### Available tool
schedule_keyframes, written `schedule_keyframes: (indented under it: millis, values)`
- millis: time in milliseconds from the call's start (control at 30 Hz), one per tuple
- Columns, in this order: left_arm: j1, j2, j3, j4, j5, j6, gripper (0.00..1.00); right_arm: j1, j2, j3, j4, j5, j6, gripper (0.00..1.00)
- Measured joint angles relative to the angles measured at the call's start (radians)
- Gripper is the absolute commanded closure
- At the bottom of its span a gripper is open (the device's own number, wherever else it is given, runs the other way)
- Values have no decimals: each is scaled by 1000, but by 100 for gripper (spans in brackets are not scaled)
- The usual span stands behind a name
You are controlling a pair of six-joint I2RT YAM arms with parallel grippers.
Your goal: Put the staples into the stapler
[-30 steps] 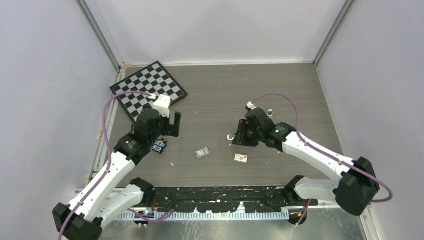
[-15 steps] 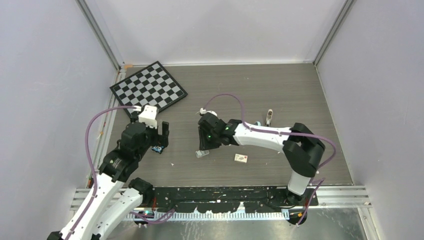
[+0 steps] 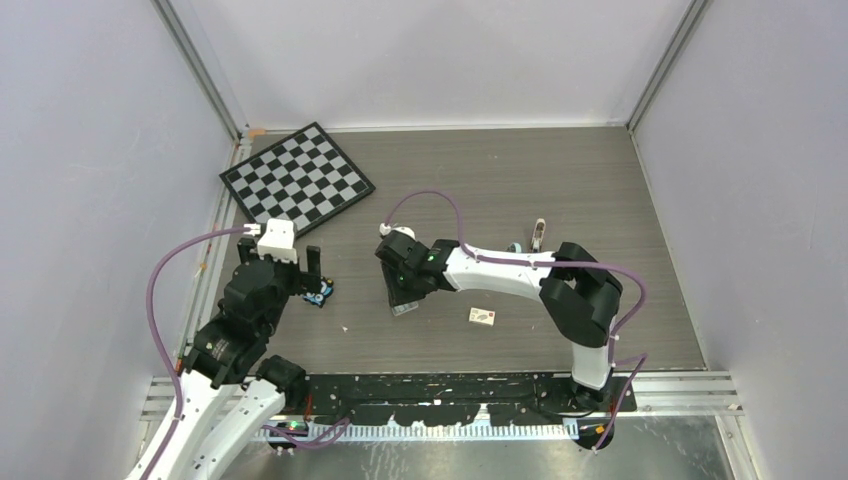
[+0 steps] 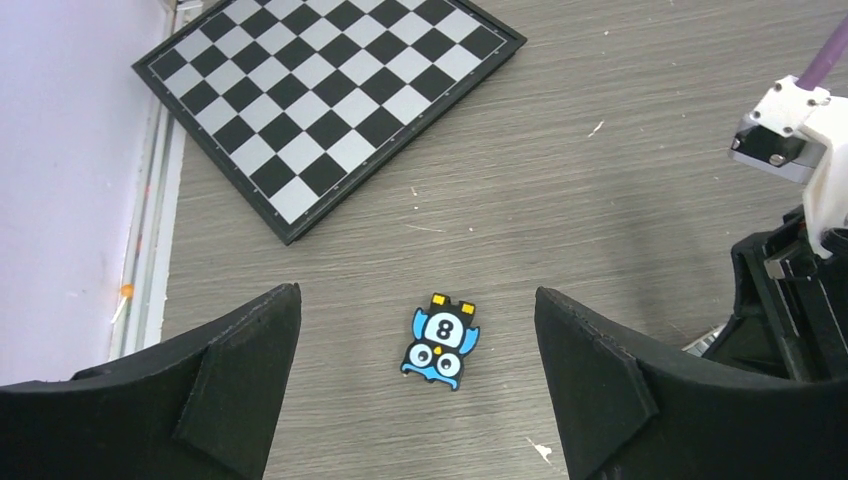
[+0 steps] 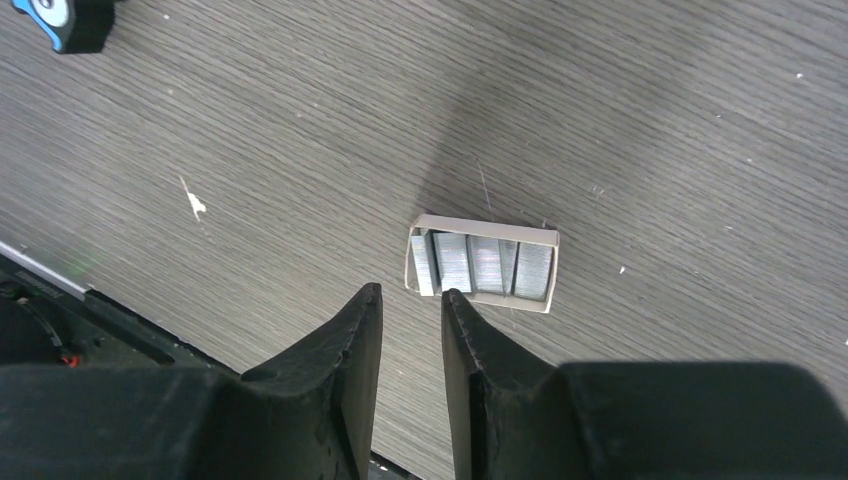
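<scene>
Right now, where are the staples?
In the right wrist view, the staples sit in a small tray just beyond the right gripper.

Your right gripper (image 5: 411, 296) is hovering, jaws narrowly parted, just beside the staples (image 5: 485, 265), which are lying in a shallow cardboard tray (image 5: 482, 223) on the bench (image 5: 650, 120).

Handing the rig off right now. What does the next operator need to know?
Left hand: open, empty, by the black-and-blue gadget.
Right hand: narrow gap, empty, just short of the staples, which lie in a small open tray.
Stapler: lying free, in neither hand.
Done: nothing loaded yet.
Left: pick up the staples and load them into the stapler.
</scene>
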Motion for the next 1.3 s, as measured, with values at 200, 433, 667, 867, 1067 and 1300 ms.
schedule_keyframes:
  millis: [200,433,667,867,1067,1300]
  values:
    - [0,-7,-2,4,-29,3,13,5,19,12,-24,2,-17,72]
    - [0,-26,-18,18,-37,4,13,8,50,28,-34,2,-24,72]
    - [0,-27,-20,22,-37,14,13,15,60,49,-41,5,-34,72]
    - [0,-27,-27,22,-37,19,13,15,74,67,-49,6,-40,73]
    - [0,-27,-27,22,-37,21,13,15,79,68,-60,5,-42,73]
    - [0,-27,-27,22,-37,21,13,16,93,80,-65,5,-43,73]
